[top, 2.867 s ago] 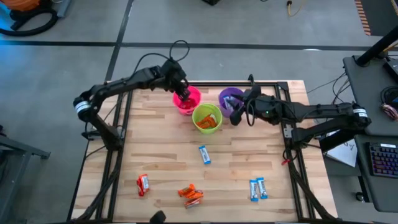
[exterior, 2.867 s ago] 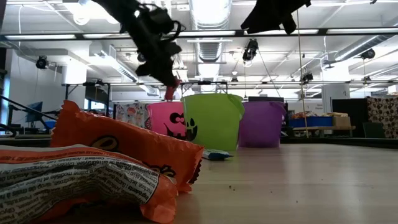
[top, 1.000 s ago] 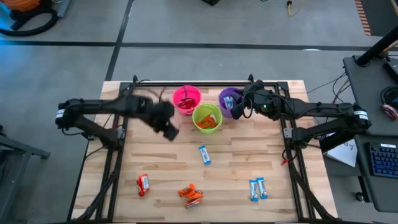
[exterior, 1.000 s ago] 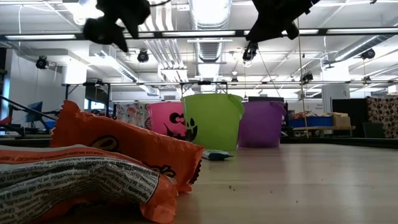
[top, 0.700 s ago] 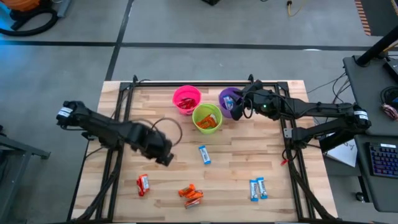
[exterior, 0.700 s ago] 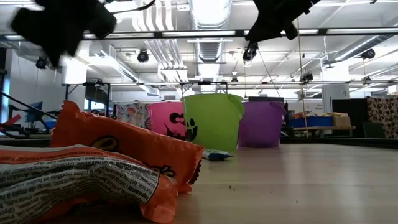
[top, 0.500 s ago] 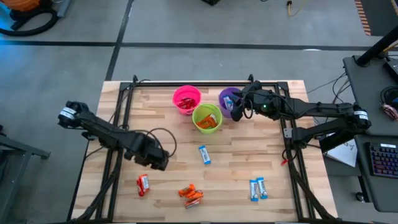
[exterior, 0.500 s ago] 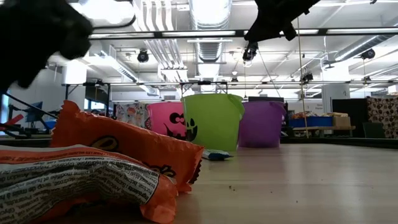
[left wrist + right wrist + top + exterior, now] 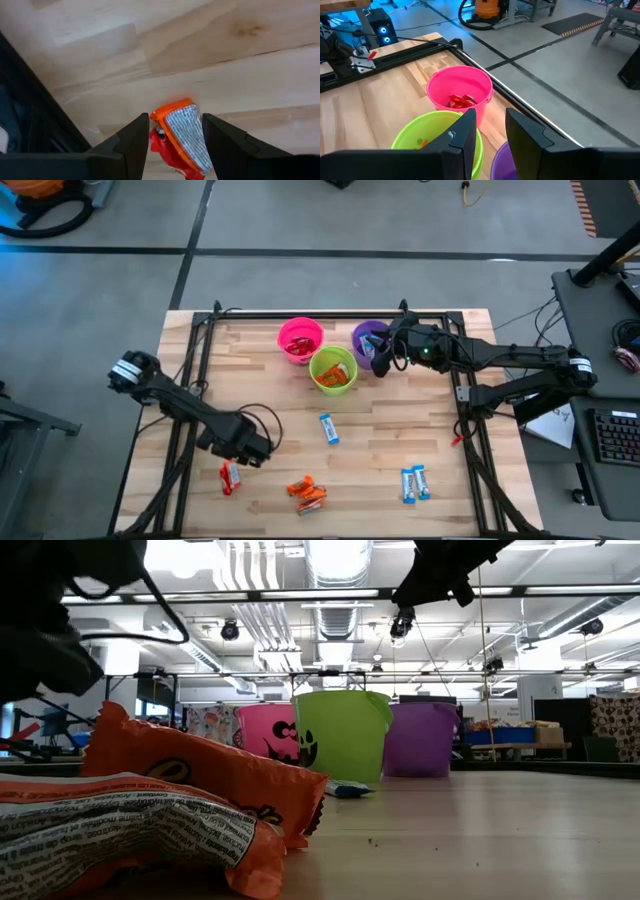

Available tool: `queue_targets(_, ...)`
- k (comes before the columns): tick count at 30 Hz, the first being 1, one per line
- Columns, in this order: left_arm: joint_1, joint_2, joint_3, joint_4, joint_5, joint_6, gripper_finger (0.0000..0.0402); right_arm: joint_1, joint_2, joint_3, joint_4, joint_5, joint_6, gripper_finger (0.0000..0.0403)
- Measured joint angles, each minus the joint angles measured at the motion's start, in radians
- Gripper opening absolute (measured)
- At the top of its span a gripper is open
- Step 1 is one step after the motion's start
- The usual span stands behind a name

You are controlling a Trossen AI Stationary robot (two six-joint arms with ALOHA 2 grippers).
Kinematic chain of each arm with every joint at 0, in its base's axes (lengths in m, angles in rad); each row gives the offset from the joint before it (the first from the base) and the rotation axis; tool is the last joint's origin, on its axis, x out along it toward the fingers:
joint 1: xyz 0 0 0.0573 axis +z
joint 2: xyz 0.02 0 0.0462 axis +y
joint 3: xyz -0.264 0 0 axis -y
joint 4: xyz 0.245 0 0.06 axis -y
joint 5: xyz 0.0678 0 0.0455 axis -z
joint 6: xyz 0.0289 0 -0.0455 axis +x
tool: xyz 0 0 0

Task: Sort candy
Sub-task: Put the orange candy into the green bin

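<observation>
Two end effectors are out over the surface [image 9: 400, 430]: the left end effector [image 9: 172, 131] hangs open just above a red candy [image 9: 230, 476] near the front left, gripping nothing. The right end effector [image 9: 487, 129], slightly parted and empty, hovers over the purple cup [image 9: 368, 338].

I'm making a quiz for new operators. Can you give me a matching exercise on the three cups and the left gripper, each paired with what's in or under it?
Things:
1. pink cup
2. green cup
3. purple cup
4. left gripper

Contents:
A. orange candy inside
B. open over a red candy on the table
C. red candy inside
D. right gripper at its rim

Pairs: 1-C, 2-A, 3-D, 4-B
</observation>
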Motion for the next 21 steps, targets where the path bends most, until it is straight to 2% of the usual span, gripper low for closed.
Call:
queue_targets(6, -0.022, 0.075, 0.010, 0.025, 0.058, 0.005, 0.0166, 0.000, 0.000, 0.000, 0.000, 0.000, 0.001, 0.0102)
queue_targets(15, -0.047, 0.143, 0.013, 0.112, 0.068, 0.005, 0.0164, 0.000, 0.000, 0.000, 0.000, 0.000, -0.019, 0.0091)
queue_targets(21, -0.048, 0.152, 0.022, 0.120, 0.053, 0.056, 0.0124, 0.000, 0.000, 0.000, -0.001, 0.000, -0.025, 0.0096)
